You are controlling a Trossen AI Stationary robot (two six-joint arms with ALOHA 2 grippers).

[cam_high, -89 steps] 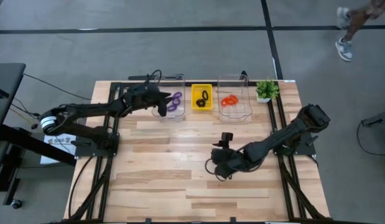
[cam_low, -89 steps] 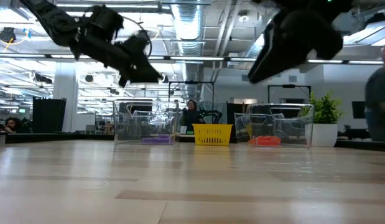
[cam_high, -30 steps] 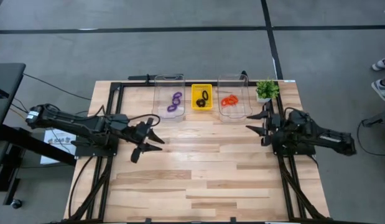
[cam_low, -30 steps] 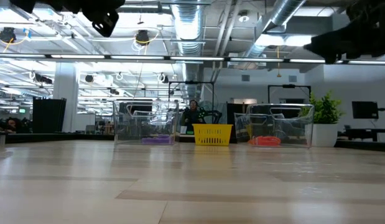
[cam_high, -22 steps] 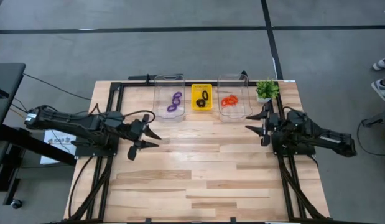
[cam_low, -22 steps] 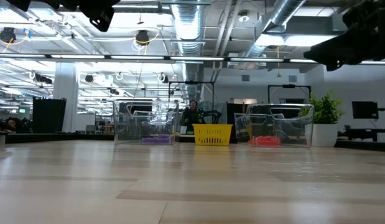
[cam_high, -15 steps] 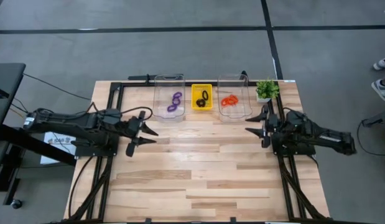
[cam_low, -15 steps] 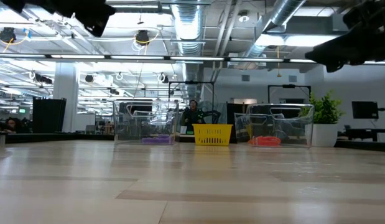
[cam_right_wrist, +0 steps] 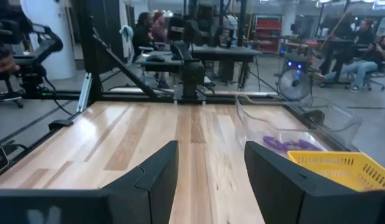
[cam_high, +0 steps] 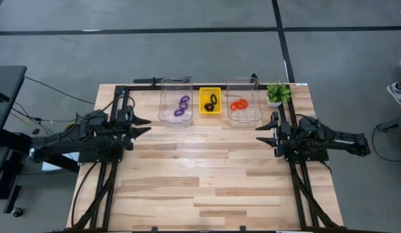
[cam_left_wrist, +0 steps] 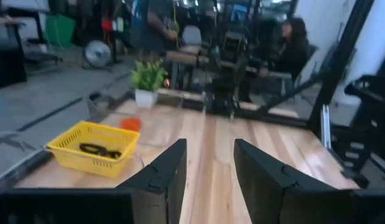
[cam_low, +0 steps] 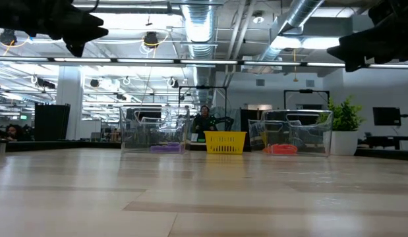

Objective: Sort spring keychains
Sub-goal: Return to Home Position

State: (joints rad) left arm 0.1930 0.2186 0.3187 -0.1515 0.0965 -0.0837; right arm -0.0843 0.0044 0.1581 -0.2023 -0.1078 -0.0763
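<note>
The wooden table (cam_high: pixel 206 188) carries both arms drawn back to its side edges, the left arm (cam_high: pixel 70 141) folded low along the left rail and the right arm (cam_high: pixel 330 139) along the right rail. The left pincer (cam_high: pixel 146 125) points inward over the table's left margin, fingers partly open with nothing between them; the left wrist view confirms a clear gap between the two fingers. The right pincer (cam_high: pixel 266 131) faces it from the opposite margin, likewise partly open and holding nothing, as the right wrist view confirms. The two pincers are well apart, with bare tabletop between them. Beyond both pincers, along the far edge, stands a row of three containers. The left clear bin (cam_high: pixel 175 97) is near the left pincer, just ahead and toward the far side. The right clear bin (cam_high: pixel 244 97) is near the right pincer in the same manner. The yellow tray (cam_high: pixel 210 111) sits between the bins, roughly midway between the two pincers and farther back. A small potted plant (cam_high: pixel 276 94) stands at the far corner, just beyond the right pincer. The spring keychains are all contained, none on the tabletop: the purple keychains (cam_high: pixel 182 105) lie in the left clear bin, the black keychains (cam_high: pixel 210 102) in the yellow tray, the orange-red keychains (cam_high: pixel 238 104) in the right clear bin. An exact count per container cannot be made. A person's shoe (cam_high: pixel 398 90) shows on the floor, well beyond the right arm.
</note>
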